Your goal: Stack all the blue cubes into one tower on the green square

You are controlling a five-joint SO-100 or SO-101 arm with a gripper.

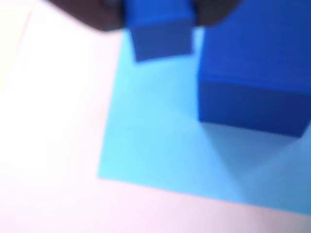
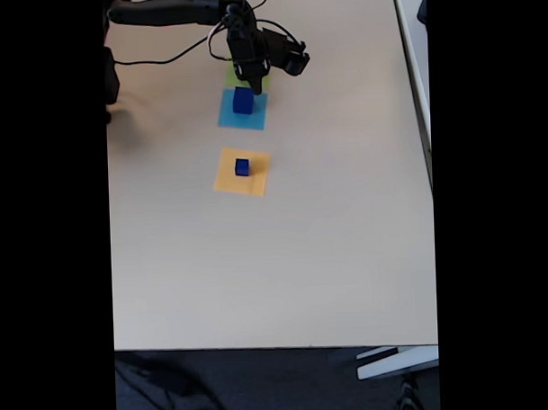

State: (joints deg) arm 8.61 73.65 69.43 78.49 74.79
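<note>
1. In the wrist view our gripper (image 1: 158, 19) is closed on a small blue cube (image 1: 163, 36), beside the large cube (image 1: 252, 82) on the light-blue square (image 1: 155, 131).
2. A third cube (image 2: 242, 166) sits on the orange square (image 2: 241, 173).
3. The green square (image 2: 233, 74) lies just beyond (partly hidden).
4. We judge the cubes rigid, light and glossy; grip opposite flat faces squarely.

Arm (image 2: 173, 9): black throughout, slim segmented links, boxy servo housings at joints, seen in fixed view. Thin black cables (image 2: 174, 54) loop loose from links, one trailing across pale tabletop toward dark block at table's left edge. Gripper (image 2: 254, 85): black, narrow, tapering downward; small black module juts from one side, likely camera. Wrist view: gripper parts appear as blurred dark shapes along top edge. Markings, screws: too small to tell.
</note>
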